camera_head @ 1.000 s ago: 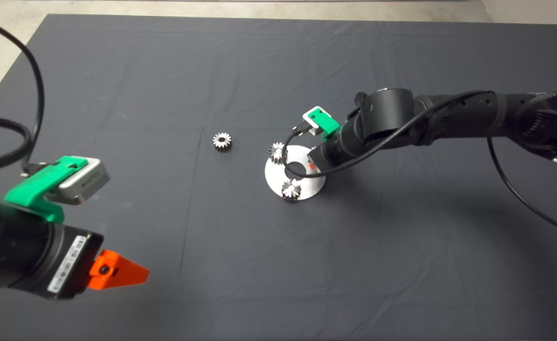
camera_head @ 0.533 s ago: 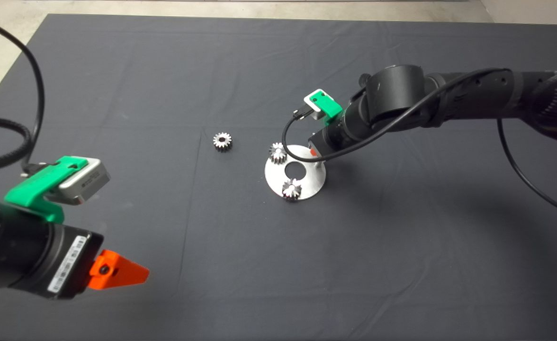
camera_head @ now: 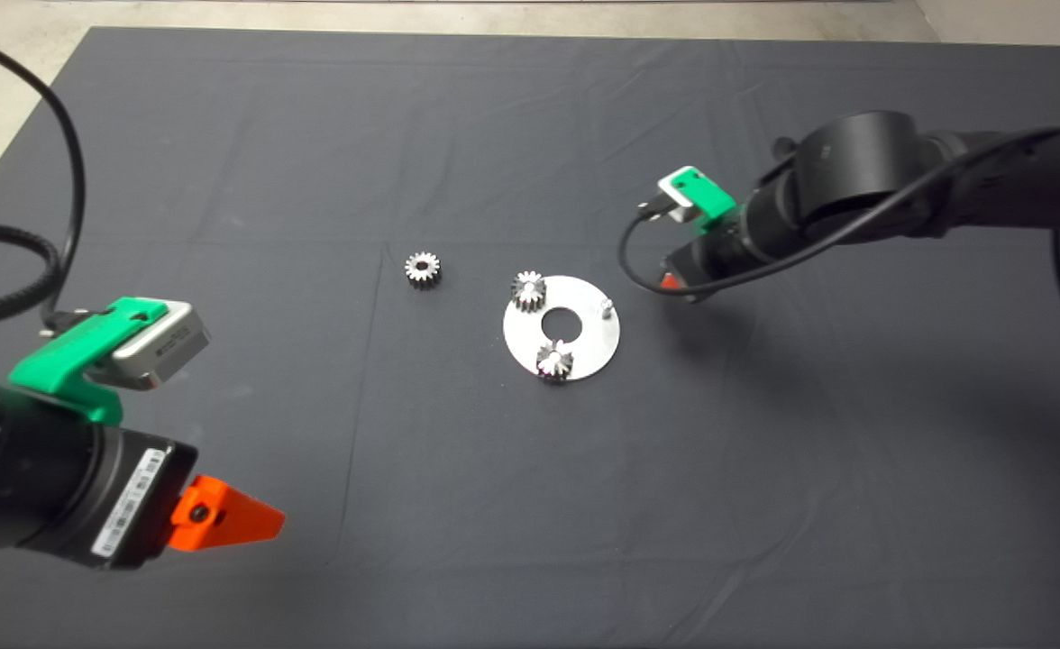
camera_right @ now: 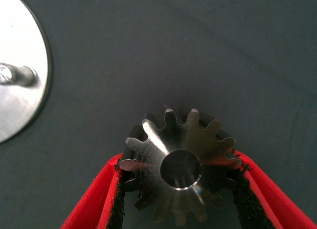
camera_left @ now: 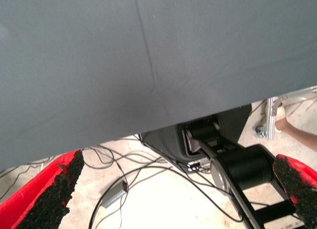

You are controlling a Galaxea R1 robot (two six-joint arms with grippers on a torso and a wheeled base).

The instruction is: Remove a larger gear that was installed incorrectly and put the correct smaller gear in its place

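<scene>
The right gripper (camera_right: pixel 181 189) is pinching the larger gear (camera_right: pixel 181 167) between its two red fingers (camera_right: pixel 96 199), whose black pads are pressing on the teeth at either side; the gear's lower teeth are running off the bottom edge of the right wrist view. In the head view this gripper (camera_head: pixel 674 284) is hanging over the dark mat (camera_head: pixel 764 469) right of centre, just beside the round metal plate (camera_head: pixel 584 347), but the gear itself is hidden under the arm there and only a sliver of red finger is showing.

On the plate, one bare pin (camera_head: pixel 607 308) is standing near the right rim, and two small gears (camera_head: pixel 527 289) are sitting on the upper left and lower rim. The smaller gear (camera_head: pixel 422 269) is lying alone on the mat, left of the plate and apart from it.

The left gripper (camera_head: pixel 223 516) is waiting at the lower left of the head view. In its wrist view its fingers (camera_left: pixel 54 197) are spread wide, only their tips in the frame, with the worktop edge, cables on the floor and a person's leg (camera_left: pixel 299 132) beyond.
</scene>
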